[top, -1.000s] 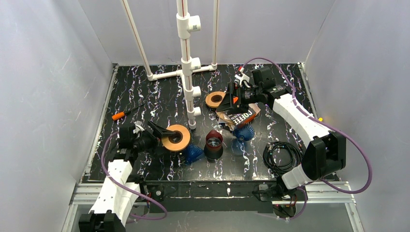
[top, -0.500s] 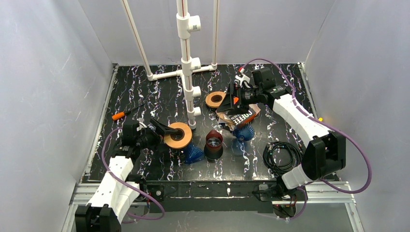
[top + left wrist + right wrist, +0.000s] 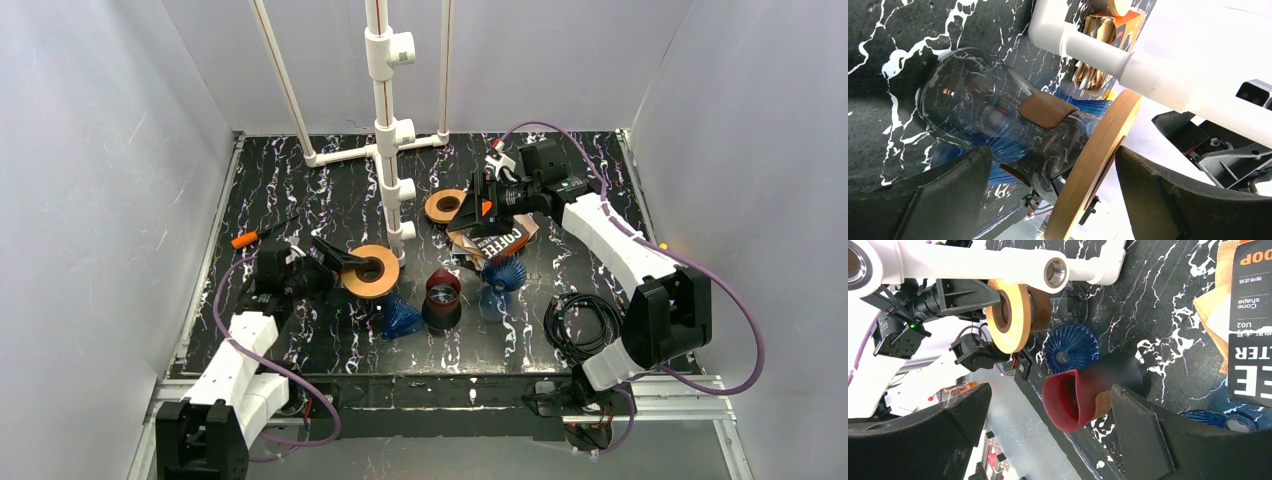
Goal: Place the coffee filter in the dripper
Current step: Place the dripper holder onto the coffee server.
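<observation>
Two pincers, both mine, so here goes. Overhead cam first: my left pincer [image 3: 347, 264] is at the glass dripper [image 3: 386, 281] near the front left of the table [image 3: 300, 190]. My right pincer [image 3: 486, 206] hangs at the far side of the filter box [image 3: 498, 241], further back and to the right, fingers spread wide and not on anything. The box lies flat and slanted, long side running near-left to far-right, with "COFFEE" in pale letters across the top. The brown coffee filters [image 3: 462, 238] poke out of its left end toward the white pipe stand [image 3: 386, 130]. Between box and dripper a red-lined cup [image 3: 442, 296] stands mouth up, can't tell what's in it. Left wrist cam: the dripper's wood ring [image 3: 1098, 165] is on top and the glass flares wider toward the table, so its long axis is upright. Ring and glass sit between my two fingers, which are spread wide, and I can't tell if they actually bite. The filters show as a pleated brown stack in the box, past the pipe. Right wrist cam: the box label reads "Cone shape" and "U02", the tan filters fan out from under it, and the cup is red inside, dark outside.
</observation>
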Controlling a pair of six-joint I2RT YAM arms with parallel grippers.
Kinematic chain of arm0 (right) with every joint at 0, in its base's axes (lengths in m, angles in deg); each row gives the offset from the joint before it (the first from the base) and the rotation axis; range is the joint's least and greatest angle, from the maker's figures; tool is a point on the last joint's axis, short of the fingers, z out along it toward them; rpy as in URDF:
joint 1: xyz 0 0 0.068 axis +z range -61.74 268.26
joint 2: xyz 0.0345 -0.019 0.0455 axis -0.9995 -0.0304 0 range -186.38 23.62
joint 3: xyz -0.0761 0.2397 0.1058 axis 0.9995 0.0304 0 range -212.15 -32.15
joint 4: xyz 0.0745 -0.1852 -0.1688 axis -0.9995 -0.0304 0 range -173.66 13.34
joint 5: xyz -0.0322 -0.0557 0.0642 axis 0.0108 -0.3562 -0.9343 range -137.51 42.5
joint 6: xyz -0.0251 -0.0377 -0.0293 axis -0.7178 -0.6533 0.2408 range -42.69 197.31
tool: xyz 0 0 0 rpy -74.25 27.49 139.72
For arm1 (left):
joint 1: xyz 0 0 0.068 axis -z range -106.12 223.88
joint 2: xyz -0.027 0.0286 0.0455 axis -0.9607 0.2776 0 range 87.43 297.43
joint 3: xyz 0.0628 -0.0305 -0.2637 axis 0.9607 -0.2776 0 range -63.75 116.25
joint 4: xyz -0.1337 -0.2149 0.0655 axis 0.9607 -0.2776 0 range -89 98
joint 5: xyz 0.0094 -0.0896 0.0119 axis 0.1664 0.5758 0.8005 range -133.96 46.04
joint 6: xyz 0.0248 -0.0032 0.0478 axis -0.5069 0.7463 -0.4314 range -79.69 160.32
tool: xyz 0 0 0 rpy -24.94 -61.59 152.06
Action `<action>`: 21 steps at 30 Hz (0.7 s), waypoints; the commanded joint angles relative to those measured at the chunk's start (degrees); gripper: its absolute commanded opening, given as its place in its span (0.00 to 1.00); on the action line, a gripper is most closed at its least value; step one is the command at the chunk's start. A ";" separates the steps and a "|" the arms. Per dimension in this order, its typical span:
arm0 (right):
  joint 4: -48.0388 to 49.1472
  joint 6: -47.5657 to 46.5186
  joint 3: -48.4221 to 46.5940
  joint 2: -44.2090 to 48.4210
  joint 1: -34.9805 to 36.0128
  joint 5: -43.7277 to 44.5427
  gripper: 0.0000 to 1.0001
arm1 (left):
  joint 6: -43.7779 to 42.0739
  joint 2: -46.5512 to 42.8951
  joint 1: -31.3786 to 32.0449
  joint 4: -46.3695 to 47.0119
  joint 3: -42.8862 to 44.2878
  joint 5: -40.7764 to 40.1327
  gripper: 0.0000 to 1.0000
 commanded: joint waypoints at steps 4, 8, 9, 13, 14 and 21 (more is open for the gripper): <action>1.90 -0.48 -1.27 -0.95 -0.20 -0.95 0.98 | 0.71 3.32 0.55 4.24 2.89 -1.24 0.90; 1.90 -0.57 -1.47 -1.00 -0.20 -0.90 0.98 | -0.48 5.38 0.66 4.70 4.42 -1.41 0.89; 1.90 -0.56 -1.48 -1.02 -0.20 -0.91 0.98 | -0.68 5.76 0.65 4.76 4.72 -1.49 0.89; 1.90 -0.57 -1.43 -1.04 -0.20 -0.80 0.98 | -1.71 7.03 0.66 4.68 5.74 -1.06 0.89; 1.90 -0.57 -1.40 -0.93 -0.20 -0.72 0.98 | -2.27 7.00 0.65 3.95 6.03 -1.05 0.89; 1.45 -1.11 -2.14 -1.30 -0.21 0.12 0.98 | -14.29 4.13 0.66 -8.75 11.50 -2.91 0.93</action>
